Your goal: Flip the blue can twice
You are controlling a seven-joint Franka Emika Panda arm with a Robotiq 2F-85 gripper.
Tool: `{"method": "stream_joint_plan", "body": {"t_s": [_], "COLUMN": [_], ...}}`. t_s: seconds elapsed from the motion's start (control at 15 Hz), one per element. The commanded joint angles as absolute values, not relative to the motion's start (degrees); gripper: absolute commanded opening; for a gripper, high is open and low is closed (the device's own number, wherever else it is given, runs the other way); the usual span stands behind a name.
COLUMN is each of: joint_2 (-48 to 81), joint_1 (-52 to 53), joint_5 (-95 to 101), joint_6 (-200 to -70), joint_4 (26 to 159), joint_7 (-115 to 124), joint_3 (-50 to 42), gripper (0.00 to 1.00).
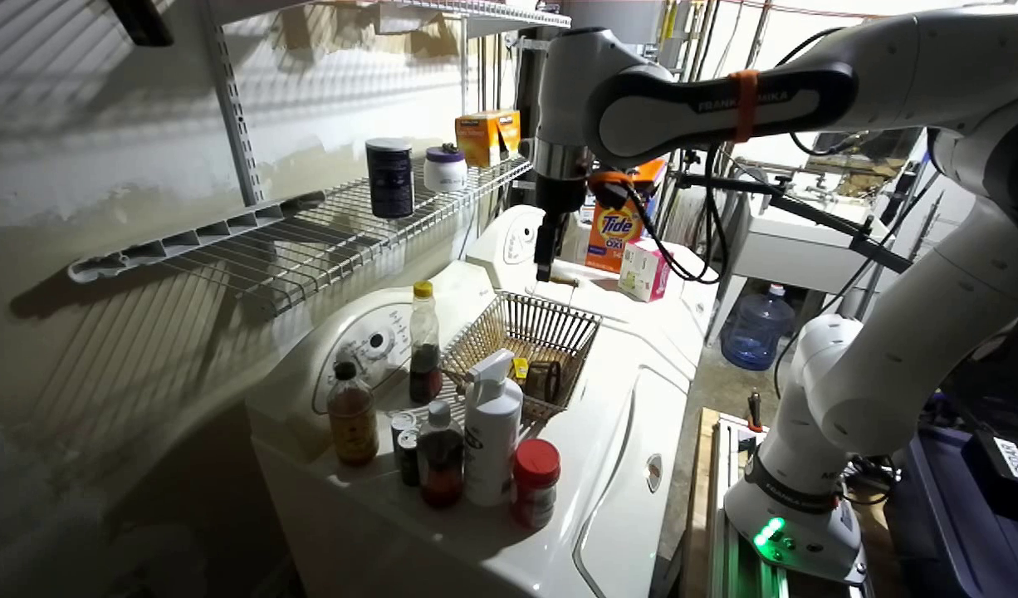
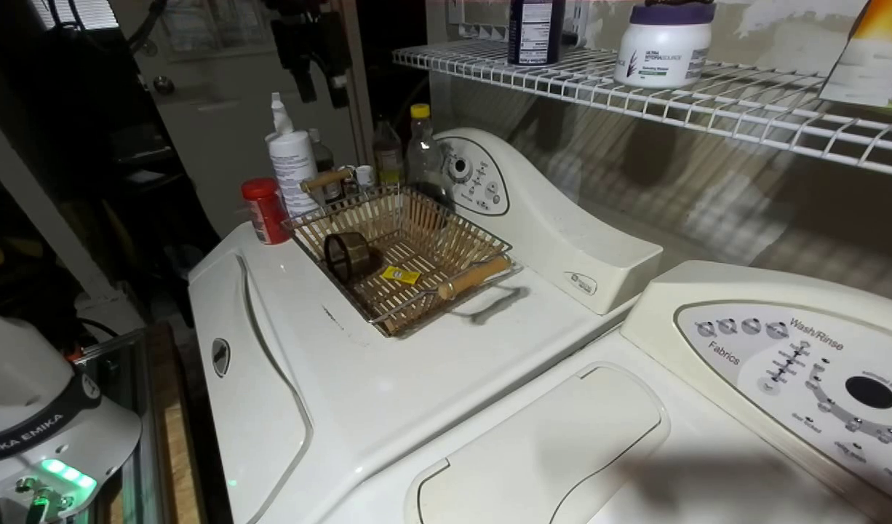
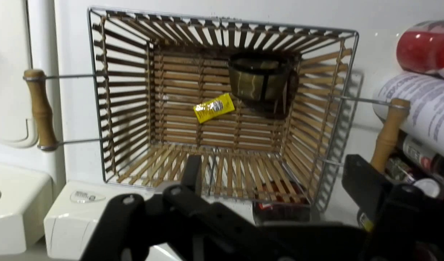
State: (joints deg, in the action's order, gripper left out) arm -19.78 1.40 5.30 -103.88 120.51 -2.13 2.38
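Blue can (image 1: 390, 177): dark navy, nearly black, a smooth-sided cylinder with a pale top; in an exterior view a panel of fine white print covers part of its side.
Can's place: upright on the wire shelf (image 2: 606, 103), near a white jar (image 2: 657, 54) with a purple lid.
Hand (image 3: 276, 172): spread wide, its black fingers well apart over the basket (image 3: 178, 87), with hold of nothing; it is apart from the can.
Desk (image 2: 388, 378): the glossy white top of a laundry machine, right beside a washing machine (image 2: 540, 451) marked "Wash/Rinse".
Desk's load: the basket, a white spray bottle (image 1: 492, 440), a red-lidded tub (image 1: 535, 486) and a yellow-capped bottle (image 1: 424, 349) part full of dark liquid.
Room: dim, with hard light and shadow on a patchy wall (image 1: 144, 183); a white utility sink (image 1: 808, 253) stands near a clear blue water jug (image 1: 758, 332).
Shelf build: slim white rods, also bearing an orange Kirkland box (image 1: 480, 143).
Basket build: brown wooden slats in a metal frame, sloping walls, two rounded wooden handles (image 3: 42, 112).
Basket's load: a brown, dark-rimmed cup (image 3: 254, 83) on its side, and a flat, shiny yellow sachet (image 3: 214, 108).
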Motion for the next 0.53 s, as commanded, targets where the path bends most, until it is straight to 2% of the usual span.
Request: {"method": "stream_joint_plan", "body": {"t_s": [0.0, 0.33, 0.47], "joint_2": [-16.2, -12.2, -14.2], "joint_1": [2.3, 2.7, 2.6], "joint_5": [5.7, 5.3, 5.3], "joint_6": [-106.9, -109.2, -109.3], "joint_4": [113.4, 105.8, 108.5], "joint_7": [-3.2, -2.9, -2.6], "joint_3": [2.8, 3.5, 3.3], "gripper": [1.0, 1.0, 1.0]}}
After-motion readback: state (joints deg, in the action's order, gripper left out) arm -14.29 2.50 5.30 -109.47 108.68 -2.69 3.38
